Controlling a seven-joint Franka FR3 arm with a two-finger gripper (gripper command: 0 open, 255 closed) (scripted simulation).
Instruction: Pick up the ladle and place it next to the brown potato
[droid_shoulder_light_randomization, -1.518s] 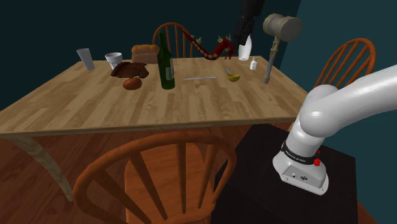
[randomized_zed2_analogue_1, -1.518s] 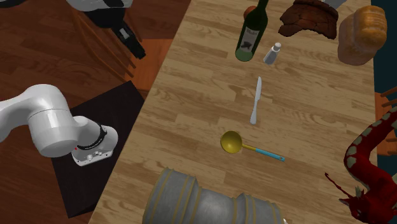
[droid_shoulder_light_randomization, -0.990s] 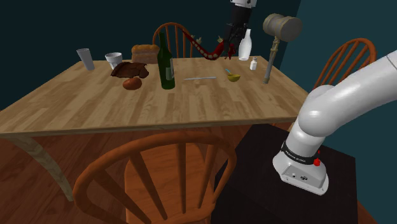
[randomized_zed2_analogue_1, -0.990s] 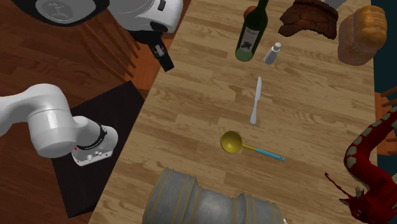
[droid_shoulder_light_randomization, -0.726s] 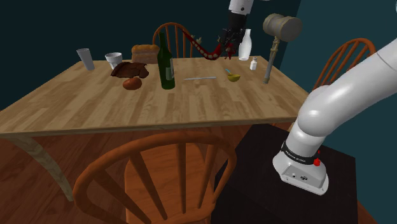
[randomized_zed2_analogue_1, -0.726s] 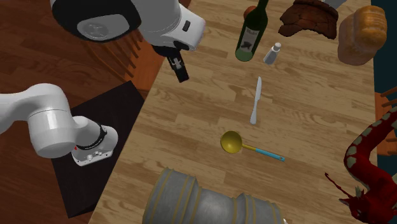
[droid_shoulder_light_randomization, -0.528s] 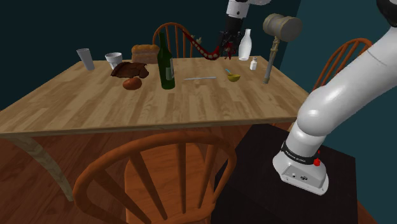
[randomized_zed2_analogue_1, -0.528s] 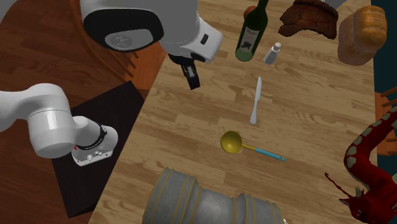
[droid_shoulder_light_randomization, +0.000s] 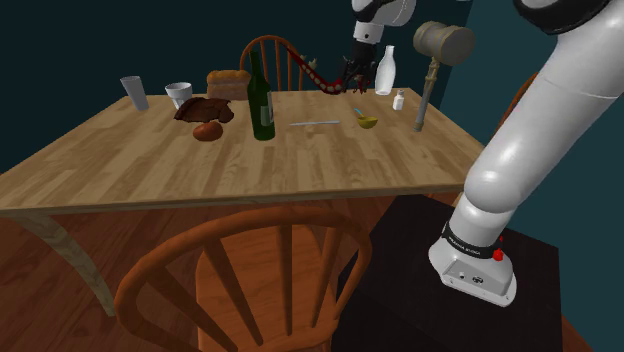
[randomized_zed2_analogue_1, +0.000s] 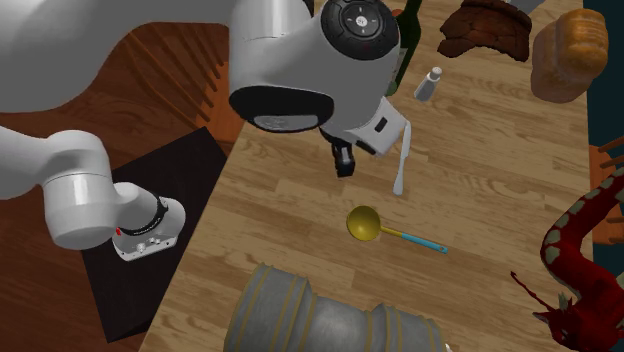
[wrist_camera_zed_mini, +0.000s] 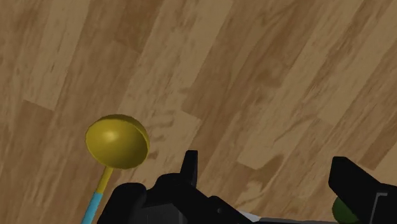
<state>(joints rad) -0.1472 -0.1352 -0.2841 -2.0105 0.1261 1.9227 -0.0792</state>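
Wooden desk (wrist_camera_zed_mini: 267, 70) carried a yellow-bowled, blue-handled ladle (wrist_camera_zed_mini: 117, 141). Jaws stood spread above the desk, empty, with the ladle bowl lying near one finger.

Wooden table (droid_shoulder_light_randomization: 150, 160) with ladle (randomized_zed2_analogue_1: 364, 224), knife (randomized_zed2_analogue_1: 400, 178), bottle (droid_shoulder_light_randomization: 261, 102), potato (droid_shoulder_light_randomization: 208, 130)

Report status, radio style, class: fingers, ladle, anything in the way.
Fingers open, above the table, ladle beside them, not between. Ladle flat, untouched. Knife and green bottle sit between it and the potato.
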